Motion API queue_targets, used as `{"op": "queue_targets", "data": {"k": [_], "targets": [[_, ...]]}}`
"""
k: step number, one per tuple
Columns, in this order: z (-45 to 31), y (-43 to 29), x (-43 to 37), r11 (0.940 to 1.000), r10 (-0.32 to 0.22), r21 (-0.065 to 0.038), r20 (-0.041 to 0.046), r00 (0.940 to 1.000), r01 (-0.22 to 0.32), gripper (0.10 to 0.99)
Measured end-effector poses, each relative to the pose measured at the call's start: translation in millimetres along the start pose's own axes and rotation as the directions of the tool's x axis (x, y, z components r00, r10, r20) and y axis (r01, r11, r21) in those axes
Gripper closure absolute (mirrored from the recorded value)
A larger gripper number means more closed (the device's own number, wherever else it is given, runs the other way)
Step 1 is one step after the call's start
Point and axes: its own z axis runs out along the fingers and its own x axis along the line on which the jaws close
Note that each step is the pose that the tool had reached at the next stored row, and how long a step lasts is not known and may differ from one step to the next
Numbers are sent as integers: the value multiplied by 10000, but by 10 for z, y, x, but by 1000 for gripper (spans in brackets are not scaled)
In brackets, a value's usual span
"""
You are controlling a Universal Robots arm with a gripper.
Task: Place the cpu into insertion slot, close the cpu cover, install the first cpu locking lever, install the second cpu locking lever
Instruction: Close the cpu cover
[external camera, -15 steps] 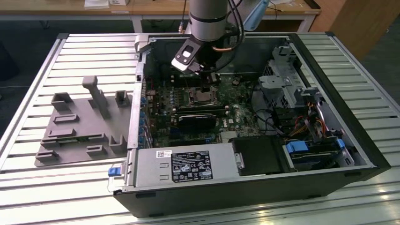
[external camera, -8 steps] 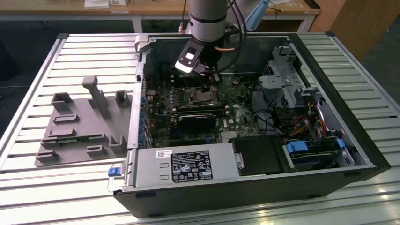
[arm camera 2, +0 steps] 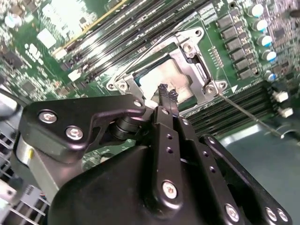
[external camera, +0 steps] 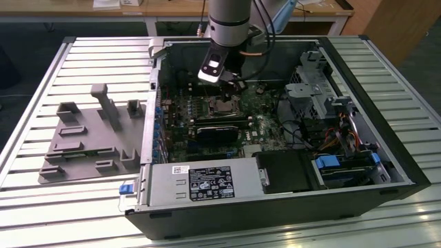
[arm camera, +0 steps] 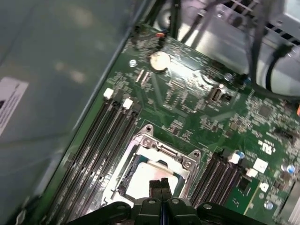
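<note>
The cpu (arm camera 2: pixel 157 77) lies in the insertion slot (external camera: pixel 224 107) on the green board, its pale top showing through the window of the cpu cover (arm camera 2: pixel 190 58). The silvery cover frame lies flat over it, as the first wrist view also shows at the cover (arm camera: pixel 164 150) and cpu (arm camera: pixel 140 180). My gripper (arm camera 2: pixel 167 93) hangs just above the chip, fingertips (arm camera: pixel 155 183) pressed together and holding nothing. A thin metal lever rod (arm camera 2: pixel 248 115) runs out from one socket corner across the black slots. In the exterior view the gripper (external camera: pixel 231 92) sits inside the open case.
Long black memory slots (arm camera: pixel 101 140) flank the socket on both sides. A black card (external camera: pixel 215 133), cables (external camera: pixel 296 129), drive cage (external camera: pixel 317 88) and power supply (external camera: pixel 206 181) crowd the case. A grey fixture tray (external camera: pixel 90 139) lies on the table at the exterior view's left.
</note>
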Motion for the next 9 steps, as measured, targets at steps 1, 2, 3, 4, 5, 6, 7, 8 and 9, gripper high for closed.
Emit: {"op": "queue_targets", "data": {"k": [1, 2, 3, 4, 5, 6, 7, 8, 9], "targets": [[1, 0, 0, 9998, -180, -4, -7, 9998, 180, 984], [1, 0, 0, 9994, -360, -8, -14, 9994, 360, 984], [2, 0, 0, 9985, -555, -13, -21, 9985, 555, 984], [3, 0, 0, 9973, -735, -18, -28, 9973, 735, 984], [4, 0, 0, 9958, -914, -22, -34, 9958, 914, 984], [5, 0, 0, 9940, -1093, -27, -41, 9940, 1093, 984], [6, 0, 0, 9919, -1271, -32, -47, 9919, 1271, 984], [7, 0, 0, 9893, -1460, -37, -54, 9893, 1460, 984], [8, -1, 0, 9867, -1627, -42, -60, 9867, 1626, 984]]}}
